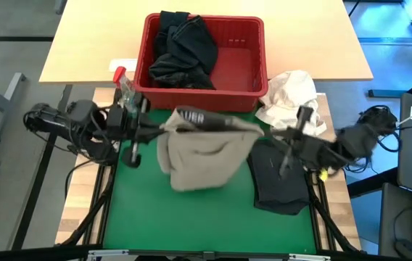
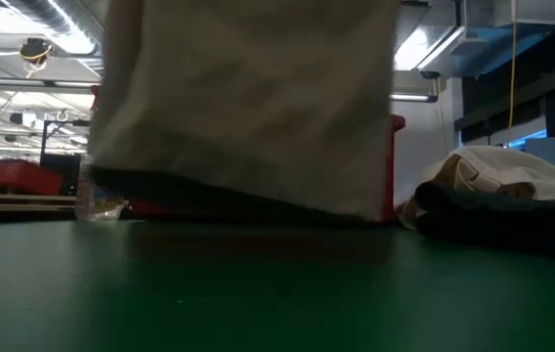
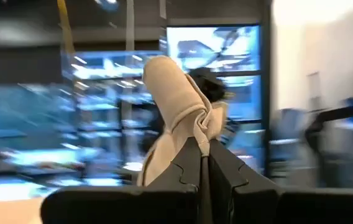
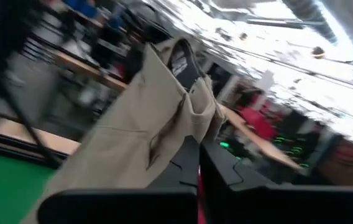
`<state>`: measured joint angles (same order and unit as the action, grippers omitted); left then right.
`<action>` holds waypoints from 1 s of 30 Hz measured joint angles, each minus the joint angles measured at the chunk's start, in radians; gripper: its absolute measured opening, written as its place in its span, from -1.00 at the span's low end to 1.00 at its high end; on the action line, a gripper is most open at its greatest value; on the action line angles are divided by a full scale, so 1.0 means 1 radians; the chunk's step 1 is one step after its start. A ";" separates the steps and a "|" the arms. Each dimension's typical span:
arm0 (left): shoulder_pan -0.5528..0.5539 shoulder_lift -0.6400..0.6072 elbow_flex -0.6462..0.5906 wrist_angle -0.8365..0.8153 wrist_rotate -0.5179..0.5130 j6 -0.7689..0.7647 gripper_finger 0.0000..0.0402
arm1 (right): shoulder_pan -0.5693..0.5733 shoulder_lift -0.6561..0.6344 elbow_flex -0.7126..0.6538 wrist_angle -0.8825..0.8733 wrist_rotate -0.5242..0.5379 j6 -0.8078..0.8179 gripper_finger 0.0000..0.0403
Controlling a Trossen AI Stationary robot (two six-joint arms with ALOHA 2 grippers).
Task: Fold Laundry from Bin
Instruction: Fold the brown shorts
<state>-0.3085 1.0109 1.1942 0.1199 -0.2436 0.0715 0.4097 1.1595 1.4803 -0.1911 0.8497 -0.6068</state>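
Laundry: one khaki garment [image 1: 202,156] pinched in both arms' jaws, one dark heap [image 1: 184,51] in one bin [image 1: 253,40].

bin [image 1: 253,83] stood at tabletop [image 1: 191,225] rear, garments [image 1: 184,51] inside its left half. spray bottle [image 1: 125,87] left of bin; cloth bundle [image 1: 289,94] right. hoisted garment [image 1: 202,156] hung centre; folded garment [image 1: 278,181] lay right.

- You see the left gripper [image 3: 204,163] with its two dark fingers [image 3: 186,168] pressed together, pointing up into the room.
- Pinched between their tips is a bunched fold of the khaki-beige garment [image 3: 173,93].
- The cloth rises above the fingertips in a rounded hump and also trails down beside them.
- Behind it the room is blurred, with bright windows [image 3: 217,62].
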 joint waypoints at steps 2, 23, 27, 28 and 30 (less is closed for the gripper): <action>-0.063 0.007 0.000 0.005 -0.001 -0.063 -1.00 | 0.079 0.001 0.000 0.017 0.023 0.030 -1.00; -0.072 0.066 -0.141 -0.244 -0.526 -0.194 -0.94 | -0.228 0.014 -0.119 -0.542 -0.003 0.693 -0.96; -0.045 0.075 -0.141 -0.246 -0.492 -0.181 -0.94 | -0.304 0.037 -0.153 -0.554 -0.086 0.734 -0.93; -0.044 0.074 -0.141 -0.243 -0.488 -0.172 -0.94 | -0.311 0.037 -0.154 -0.574 -0.102 0.746 -0.89; -0.045 0.072 -0.140 -0.237 -0.469 -0.164 -0.94 | -0.327 0.036 -0.153 -0.601 -0.178 0.775 -0.76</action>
<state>-0.3531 1.0824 1.0546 -0.1173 -0.7122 -0.0924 0.0825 1.1957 1.3269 -0.7920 0.6719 0.1679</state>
